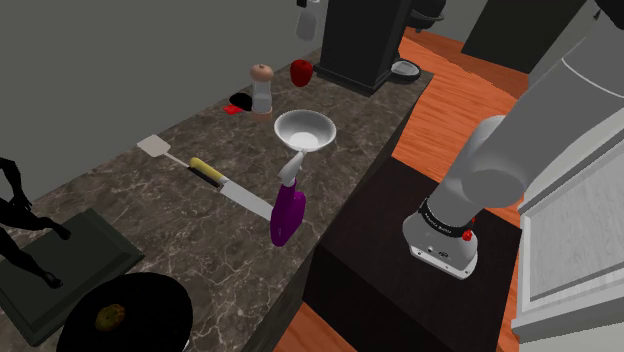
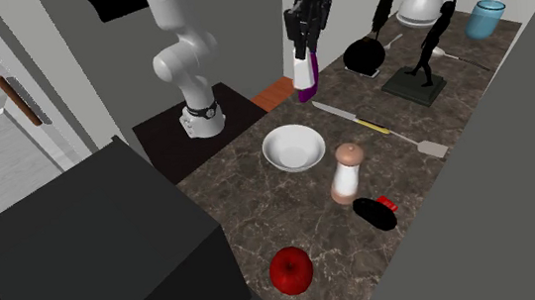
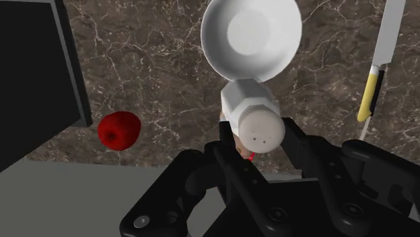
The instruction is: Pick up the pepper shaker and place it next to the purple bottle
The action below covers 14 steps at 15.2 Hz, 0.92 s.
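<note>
With the end effector closed around the pepper shaker, which is held above the desk with the white bowl on it, an off-centre descent could clip the bowl's rim or knock the shaker.

White arm with dark joint ring and red button lower right; all-black pincer bears round screws

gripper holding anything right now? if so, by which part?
The pepper shaker, between the fingers. The gripper has its jaws closed around it; the pepper shaker is lifted off the counter.
</note>
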Tool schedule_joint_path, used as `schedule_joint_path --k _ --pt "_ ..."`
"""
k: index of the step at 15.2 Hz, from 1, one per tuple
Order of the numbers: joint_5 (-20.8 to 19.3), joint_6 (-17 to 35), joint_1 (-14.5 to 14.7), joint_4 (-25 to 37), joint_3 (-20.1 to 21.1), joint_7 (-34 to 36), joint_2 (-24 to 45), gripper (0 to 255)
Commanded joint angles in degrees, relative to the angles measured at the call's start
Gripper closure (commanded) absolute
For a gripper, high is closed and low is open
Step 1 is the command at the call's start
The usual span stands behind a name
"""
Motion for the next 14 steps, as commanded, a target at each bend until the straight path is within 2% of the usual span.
schedule_joint_path --k 1,8,14 --pt "0.1 -0.7 1.1 0.4 1.6 2.8 0.1 255" --pt "0.6 -2.2 5.3 1.6 7.5 12.7 0.8 255" --pt "0.4 -4.0 9.0 5.4 12.5 21.4 3.9 255"
